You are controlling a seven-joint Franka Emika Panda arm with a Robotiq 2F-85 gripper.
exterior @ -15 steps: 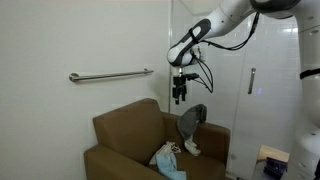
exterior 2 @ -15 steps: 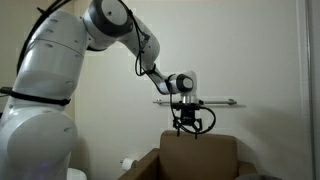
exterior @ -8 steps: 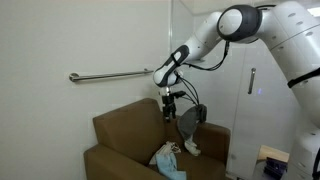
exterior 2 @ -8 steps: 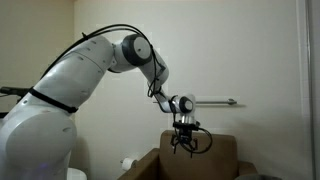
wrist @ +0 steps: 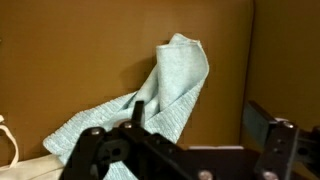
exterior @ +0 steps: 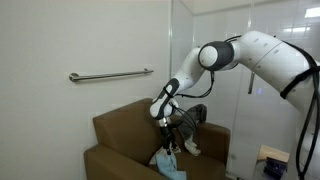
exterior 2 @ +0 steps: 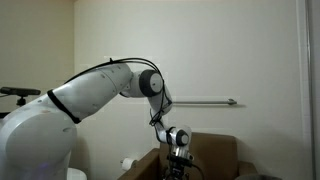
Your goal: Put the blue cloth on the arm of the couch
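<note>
The blue cloth (wrist: pixel 150 100) lies crumpled on the seat of the brown couch (exterior: pixel 125 130), clear of the backrest; it shows as a light blue heap in an exterior view (exterior: pixel 166 156). My gripper (wrist: pixel 185 135) is open and empty, hanging just above the cloth, its fingers dark in the wrist view. In one exterior view the gripper (exterior: pixel 166 137) (exterior 2: pixel 178 168) is low over the couch seat. The near couch arm (exterior: pixel 115 160) is bare.
A grey cushion-like object (exterior: pixel 192 122) leans on the couch's far arm. A metal grab rail (exterior: pixel 110 75) runs along the white wall above the backrest. A glass partition (exterior: pixel 245 80) stands beside the couch.
The arm has come down from above the backrest toward the seat, bringing the open gripper close over the blue cloth. The cloth has not moved.
</note>
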